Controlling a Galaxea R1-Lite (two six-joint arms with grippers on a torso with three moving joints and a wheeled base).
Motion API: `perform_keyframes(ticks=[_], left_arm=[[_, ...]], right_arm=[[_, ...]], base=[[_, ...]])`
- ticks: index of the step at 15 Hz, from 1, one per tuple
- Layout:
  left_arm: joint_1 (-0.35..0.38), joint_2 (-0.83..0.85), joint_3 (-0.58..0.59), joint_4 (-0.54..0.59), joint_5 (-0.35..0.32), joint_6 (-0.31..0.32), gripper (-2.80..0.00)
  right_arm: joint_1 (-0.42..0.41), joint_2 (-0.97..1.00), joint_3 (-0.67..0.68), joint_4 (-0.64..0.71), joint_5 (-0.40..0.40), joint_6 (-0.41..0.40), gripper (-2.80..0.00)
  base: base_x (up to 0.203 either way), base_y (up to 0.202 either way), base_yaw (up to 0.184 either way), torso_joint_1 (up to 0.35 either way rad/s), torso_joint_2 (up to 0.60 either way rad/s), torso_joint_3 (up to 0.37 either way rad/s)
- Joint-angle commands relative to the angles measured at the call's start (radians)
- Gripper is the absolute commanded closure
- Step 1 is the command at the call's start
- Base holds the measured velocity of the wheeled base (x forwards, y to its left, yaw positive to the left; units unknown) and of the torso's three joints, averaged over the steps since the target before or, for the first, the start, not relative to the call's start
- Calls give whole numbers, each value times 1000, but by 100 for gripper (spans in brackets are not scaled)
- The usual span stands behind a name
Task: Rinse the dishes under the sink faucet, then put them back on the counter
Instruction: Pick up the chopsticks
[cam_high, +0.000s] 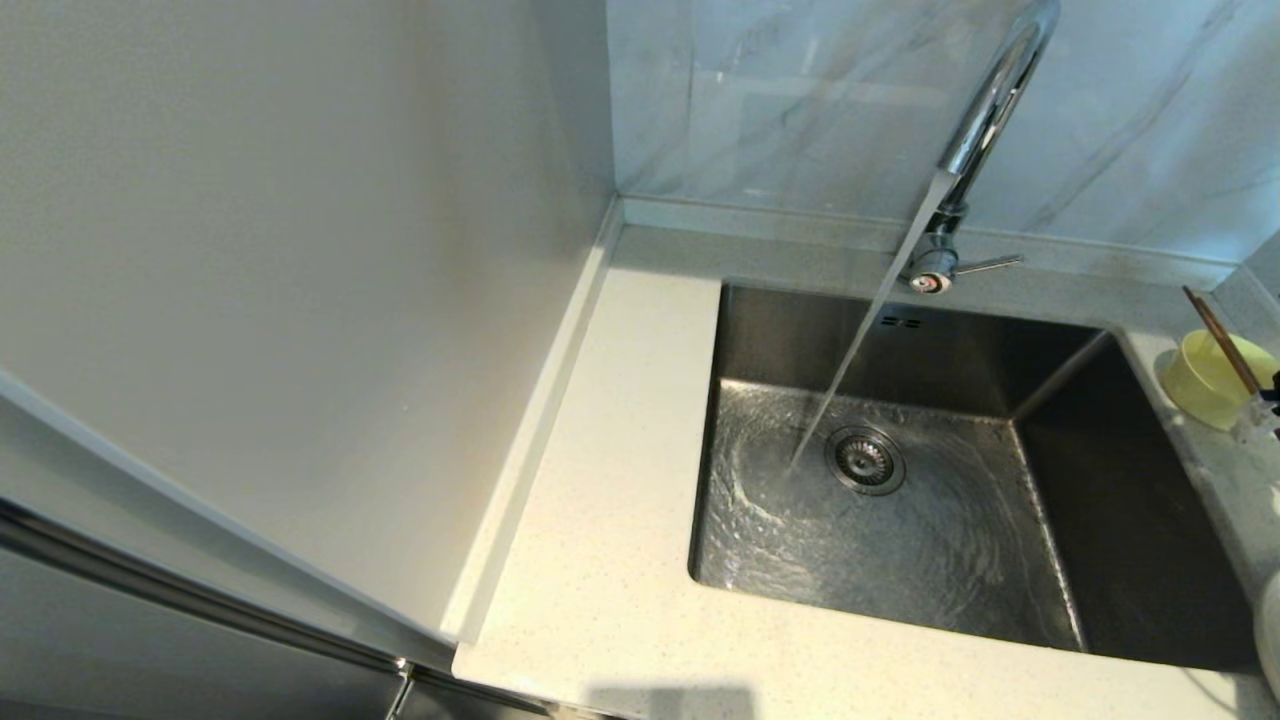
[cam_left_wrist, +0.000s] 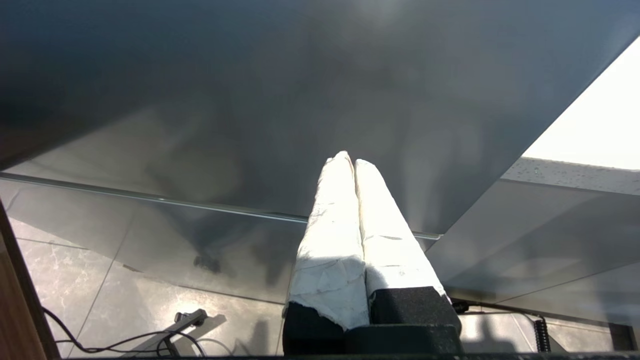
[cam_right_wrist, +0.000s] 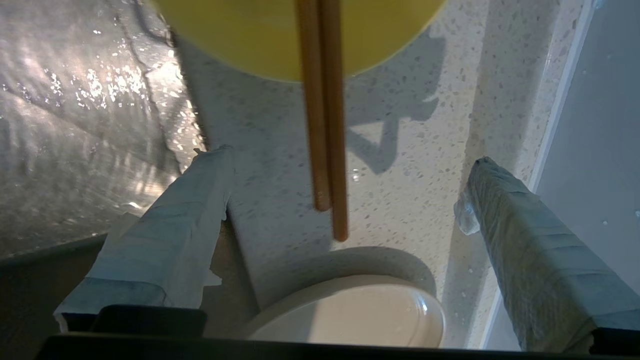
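The right wrist view shows the cream plate (cam_right_wrist: 350, 312), lying on the speckled stone bench (cam_right_wrist: 410, 165) beneath the right gripper (cam_right_wrist: 345, 185), whose taped fingers (cam_right_wrist: 170, 225) stand wide apart, holding nothing. Brown chopsticks (cam_right_wrist: 325, 125) rest across the yellow bowl (cam_right_wrist: 250, 40) and jut between them. In the head view the bowl sits at 3 o'clock of the steel sink (cam_high: 900, 560), where the chrome faucet (cam_high: 985, 110) runs. The parked left gripper (cam_left_wrist: 350, 160) is closed below the bench.
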Motion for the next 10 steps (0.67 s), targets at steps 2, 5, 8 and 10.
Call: perform_keyframes(ticks=[2,5,8,10], left_arm=[[0,0,0,0,0,0,0],[0,0,0,0,0,0,0],[0,0,0,0,0,0,0],[0,0,0,0,0,0,0]], right_arm=[[-15,34,-4,5,4,-10,-280],[-15,42,-4,5,16,-19,-280],[-13,42,-6,3,54,-37,-280],[-13,42,-9,-14,57,-37,-280]], base=[[0,0,0,0,0,0],[0,0,0,0,0,0],[0,0,0,0,0,0],[0,0,0,0,0,0]])
